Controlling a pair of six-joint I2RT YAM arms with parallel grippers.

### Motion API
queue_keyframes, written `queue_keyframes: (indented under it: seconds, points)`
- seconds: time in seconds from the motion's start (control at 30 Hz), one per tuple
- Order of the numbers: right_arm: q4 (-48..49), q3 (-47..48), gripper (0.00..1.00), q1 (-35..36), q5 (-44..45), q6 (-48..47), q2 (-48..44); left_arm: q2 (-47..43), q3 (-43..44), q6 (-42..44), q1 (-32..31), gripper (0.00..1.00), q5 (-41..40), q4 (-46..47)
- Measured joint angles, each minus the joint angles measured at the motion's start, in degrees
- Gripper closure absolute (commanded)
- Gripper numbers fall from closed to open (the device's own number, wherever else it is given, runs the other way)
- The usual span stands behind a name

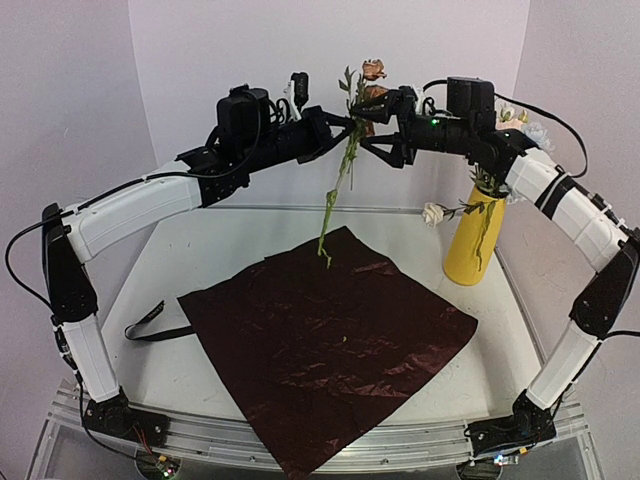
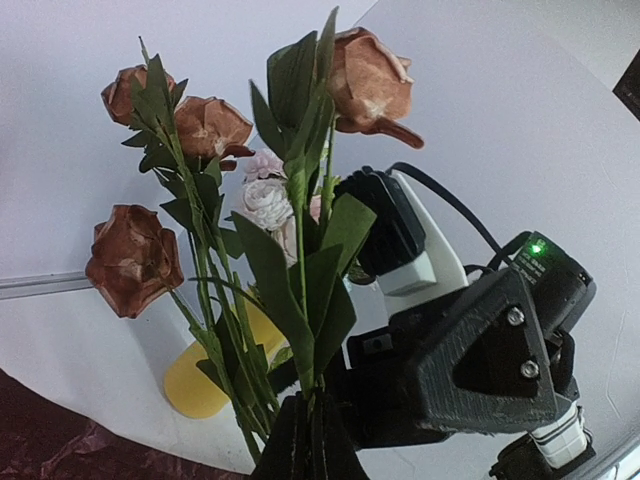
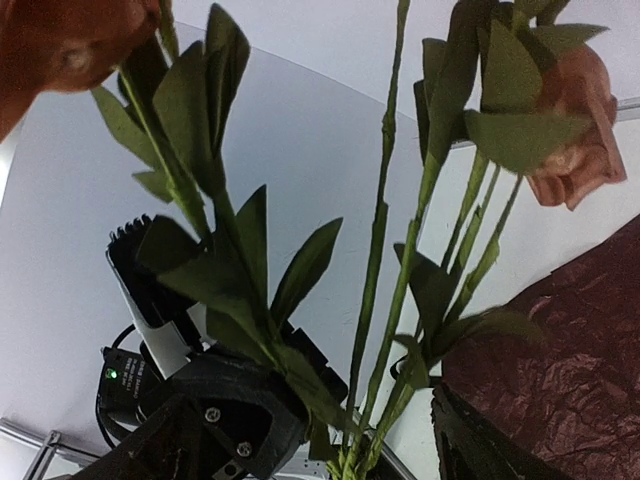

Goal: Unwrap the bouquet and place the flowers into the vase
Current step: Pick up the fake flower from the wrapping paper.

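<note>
1. Left claw [image 1: 338,130] is pinched tight on the lower stems of the flowers [image 1: 372,70]. It holds a bunch of rust-orange roses upright, high over the back of the table [image 1: 180,250]. One long stem dangles below the grip.
2. The right claw [image 1: 372,132] sits just beside it on the other side. Its jaws are apart with the stems running between them, and as far as I can see it has nothing clamped.
3. Unwrapping looks finished. The dark red wrap [image 1: 330,340] lies spread flat, and the black ribbon [image 1: 150,322] lies loose off its left edge. I take this for a mid-air hand-over, part of the putting-in step.
4. The vase [image 1: 470,245] stands upright on the right, well apart from the held bunch. A few blooms are already in it, and a white bloom [image 1: 432,213] droops out to the left.
5. Next, I'd guess, the right claw must close on the stems before the left lets go. Then it would carry them over and lower them ends-first into the narrow neck.
6. The stems already in the neck crowd the opening. The dangling stem could catch the rim, and a knock might tip the tall vase.
</note>
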Motion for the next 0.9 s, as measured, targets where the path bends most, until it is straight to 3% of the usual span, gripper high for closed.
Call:
queue_keyframes:
  seconds: [0.33,0.5,0.57,0.67,0.77,0.9]
  points:
    - [0.0,0.4,0.43,0.0,2.2,0.4,0.0,0.0,0.0,0.4,-1.6,1.00,2.8,0.0]
    - [0.1,0.5,0.70,0.0,3.2,0.3,0.0,0.0,0.0,0.5,-1.9,0.99,4.4,0.0]
    - [0.3,0.5,0.82,0.0,3.5,0.2,0.0,0.0,0.0,0.5,-1.9,0.92,4.7,0.0]
    - [0.8,0.5,0.90,0.2,3.9,-0.1,0.0,0.0,-0.5,0.9,-2.0,0.73,5.2,0.1]
    - [0.2,0.4,0.94,0.3,4.8,-0.4,0.0,0.0,-1.1,1.2,-2.1,0.55,5.8,1.0]
    - [-0.1,-0.3,0.98,0.3,6.4,-1.7,-0.3,-1.3,-3.2,1.7,-2.4,0.39,6.2,2.5]
